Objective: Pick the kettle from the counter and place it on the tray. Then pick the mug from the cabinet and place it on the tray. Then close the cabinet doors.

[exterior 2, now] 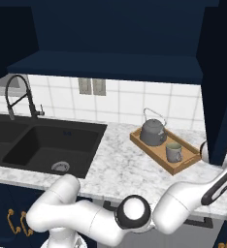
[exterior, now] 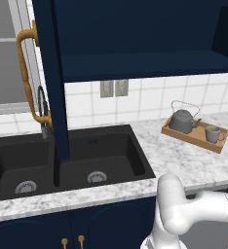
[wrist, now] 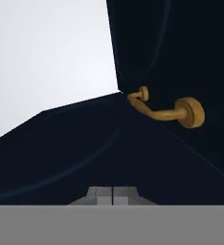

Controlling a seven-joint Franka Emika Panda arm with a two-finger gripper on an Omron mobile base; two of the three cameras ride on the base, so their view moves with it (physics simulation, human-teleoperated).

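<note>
Sitting on the tray [exterior: 189, 135], the kettle [exterior: 183, 120] and mug [exterior: 213, 133] stand side by side, the mug nearer the tray's front end, on the marble bench [exterior: 184, 160] right of the black sink [exterior: 67, 163]. Above, the cabinet [exterior 2: 110, 34] is open, its shelf [exterior 2: 105, 65] bare, with the left door [exterior: 52, 73] swung out over the sink and the right door [exterior 2: 219, 82] hanging beside the tray. In the hand view a brass handle [wrist: 166, 110] sits close ahead on a navy door, and the fingers [wrist: 112, 195] look closed together, holding nothing.
</note>
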